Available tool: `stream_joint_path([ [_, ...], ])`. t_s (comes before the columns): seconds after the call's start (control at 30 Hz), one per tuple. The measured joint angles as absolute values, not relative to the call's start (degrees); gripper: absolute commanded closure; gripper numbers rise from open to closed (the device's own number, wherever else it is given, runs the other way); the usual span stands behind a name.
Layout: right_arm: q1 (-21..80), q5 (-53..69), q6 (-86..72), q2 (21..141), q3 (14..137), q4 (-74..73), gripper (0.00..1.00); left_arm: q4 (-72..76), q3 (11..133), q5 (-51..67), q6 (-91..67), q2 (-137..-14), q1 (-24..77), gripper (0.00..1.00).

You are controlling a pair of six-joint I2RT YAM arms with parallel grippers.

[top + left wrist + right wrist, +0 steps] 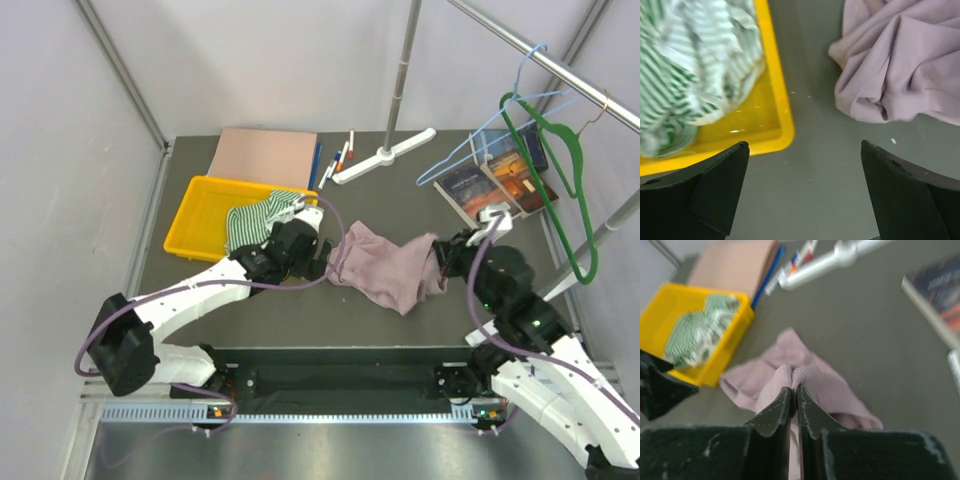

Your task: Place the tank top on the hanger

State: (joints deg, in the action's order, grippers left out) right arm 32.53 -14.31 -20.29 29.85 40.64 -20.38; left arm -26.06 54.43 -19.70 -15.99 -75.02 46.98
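Note:
The pink-mauve tank top (pixel 385 265) lies crumpled on the table's middle. It shows in the left wrist view (pixel 900 70) and the right wrist view (pixel 795 375). My right gripper (pixel 440 255) (pixel 795 390) is shut on a fold of the tank top at its right edge. My left gripper (pixel 318 262) (pixel 805 170) is open and empty just left of the tank top, above bare table. The light-blue wire hanger (pixel 500 125) hangs from the rail at the back right.
A yellow tray (pixel 190 225) holding a green-and-white striped cloth (pixel 258 218) sits at the left. A green plastic hanger (pixel 560 180) hangs on the rail. Books (pixel 495 180), a white stand base (pixel 385 155), pens (pixel 335 160) and a pink board (pixel 265 155) lie at the back.

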Motion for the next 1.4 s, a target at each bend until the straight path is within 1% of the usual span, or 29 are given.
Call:
stream_joint_path([
  [0.07,32.5,-13.1,-22.8,30.1,35.0,-20.6,0.88,-23.5,50.5,-17.1,-19.2,-74.0,47.2,0.08],
  [0.13,32.5,-12.5,-25.4,30.3,29.5,-20.8,0.77,-20.1,45.6,-14.0,-23.0,-72.5,48.3,0.09],
  [0.17,32.5,-12.4,-26.4,30.3,28.0,-21.0,0.71,-18.5,43.8,-12.9,-24.4,-71.9,49.5,0.09],
  [0.2,32.5,-12.4,-27.5,30.3,26.4,-21.0,0.54,-17.0,42.5,-12.4,-25.6,-71.6,50.6,0.09],
  [0.23,32.5,-12.5,-28.6,30.2,25.3,-21.0,0.47,-15.7,41.5,-11.9,-26.9,-71.3,52.3,0.09],
  [0.27,32.5,-12.8,-29.6,30.2,24.7,-21.1,0.37,-14.3,40.7,-11.4,-28.2,-71.2,54.2,0.1],
  [0.3,32.5,-13.3,-30.2,30.4,24.6,-21.2,0.35,-12.7,40.2,-11.0,-29.7,-71.2,56.4,0.1],
  [0.37,32.5,-14.3,-31.5,30.7,24.6,-21.1,0.32,-10.1,40.0,-11.0,-32.1,-71.4,59.9,0.11],
  [0.43,32.5,-15.4,-31.8,30.9,24.6,-21.2,0.32,-6.7,40.0,-11.4,-34.7,-72.1,63.0,0.17],
  [0.47,32.5,-15.8,-31.8,30.8,24.6,-21.4,0.32,-4.8,40.0,-11.6,-36.0,-72.9,64.3,0.23],
  [0.6,32.5,-16.6,-31.8,29.5,24.7,-23.6,0.32,2.9,40.1,-11.6,-40.9,-77.8,68.2,0.3],
  [0.8,32.5,-17.3,-33.1,23.2,24.6,-27.6,0.29,13.1,42.3,-8.4,-48.1,-90.7,68.9,0.35],
  [0.9,32.5,-18.2,-33.7,20.1,24.7,-28.7,0.28,15.1,45.1,-6.7,-49.7,-96.1,69.0,0.36],
  [1.0,32.5,-18.8,-33.8,19.0,24.7,-29.5,0.28,16.7,48.0,-5.3,-50.7,-99.1,69.4,0.37],
  [1.13,32.5,-19.2,-34.1,19.0,24.7,-30.1,0.28,19.2,51.4,-3.8,-51.4,-101.8,69.9,0.4],
  [1.17,32.5,-19.3,-34.2,19.0,24.7,-30.1,0.28,19.7,52.2,-3.6,-51.6,-102.7,70.0,0.44],
  [1.27,32.5,-19.5,-34.2,18.9,24.7,-30.2,0.27,20.0,54.9,-2.3,-52.4,-105.6,70.2,0.51],
  [1.4,32.5,-19.5,-34.2,17.9,24.7,-30.7,0.27,19.0,57.5,-1.3,-53.0,-109.2,70.5,0.51],
])
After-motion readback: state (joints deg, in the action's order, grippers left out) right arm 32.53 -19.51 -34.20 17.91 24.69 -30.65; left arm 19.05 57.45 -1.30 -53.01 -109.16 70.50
